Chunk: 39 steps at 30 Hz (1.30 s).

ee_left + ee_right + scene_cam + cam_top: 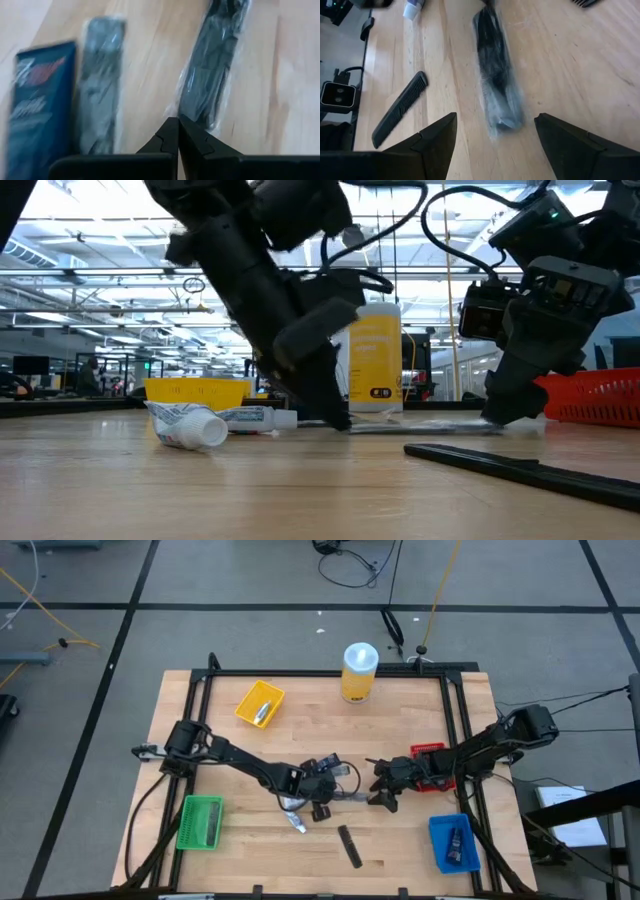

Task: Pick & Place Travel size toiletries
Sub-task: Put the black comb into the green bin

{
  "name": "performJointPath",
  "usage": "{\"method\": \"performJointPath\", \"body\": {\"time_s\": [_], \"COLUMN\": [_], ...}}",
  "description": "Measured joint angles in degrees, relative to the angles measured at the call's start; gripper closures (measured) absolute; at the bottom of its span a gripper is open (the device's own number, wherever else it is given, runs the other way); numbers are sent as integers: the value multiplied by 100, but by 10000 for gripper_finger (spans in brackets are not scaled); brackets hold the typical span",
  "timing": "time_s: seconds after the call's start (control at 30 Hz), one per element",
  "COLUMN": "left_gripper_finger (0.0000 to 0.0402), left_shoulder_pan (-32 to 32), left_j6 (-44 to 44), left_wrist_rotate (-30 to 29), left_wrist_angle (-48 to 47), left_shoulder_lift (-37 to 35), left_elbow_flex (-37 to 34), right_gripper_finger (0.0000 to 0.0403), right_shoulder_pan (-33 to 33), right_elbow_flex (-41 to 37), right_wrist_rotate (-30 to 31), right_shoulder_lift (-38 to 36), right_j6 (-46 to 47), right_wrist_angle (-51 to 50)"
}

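A dark item in clear wrap is held at one end by my left gripper, just over the wooden table, and reaches toward my right gripper. My left gripper is shut, its tips just over the table on one end of that wrap. My right gripper stands open at the other end, one finger on either side of it and apart from it. A blue sachet and a grey sachet lie side by side beyond the left fingers. Two white tubes and a black comb lie nearer the front. My left gripper's shut fingertips hold the clear wrap's end, slanting down from the table's left.
A yellow bin sits far left, a green bin near left, a red bin under the right arm and a blue bin near right. A tall yellow canister stands at the far edge.
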Motion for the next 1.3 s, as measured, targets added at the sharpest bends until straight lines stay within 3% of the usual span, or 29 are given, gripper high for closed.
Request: {"method": "performJointPath", "body": {"time_s": [0.5,0.8,1.13,1.2,1.3], "left_gripper_finger": [396,399,398,400,395], "left_shoulder_pan": [39,44,40,-5,-106], "left_j6": [-14,-93,-131,19,475], "left_wrist_rotate": [92,39,-1086,-1048,-385], "left_wrist_angle": [217,328,576,640,894], "left_shoulder_lift": [212,227,-24,-210,-256], "left_elbow_flex": [-25,-31,-68,-54,-45], "right_gripper_finger": [141,179,187,186,187], "right_shoulder_pan": [63,573,1095,1113,1111], "right_elbow_flex": [-13,-17,-22,-22,-22], "right_wrist_rotate": [201,1006,2062,2094,2080], "right_shoulder_lift": [-4,143,158,158,156], "right_j6": [305,-1012,-1496,-1476,-1324], "right_wrist_angle": [-485,-560,-700,-703,-704]}}
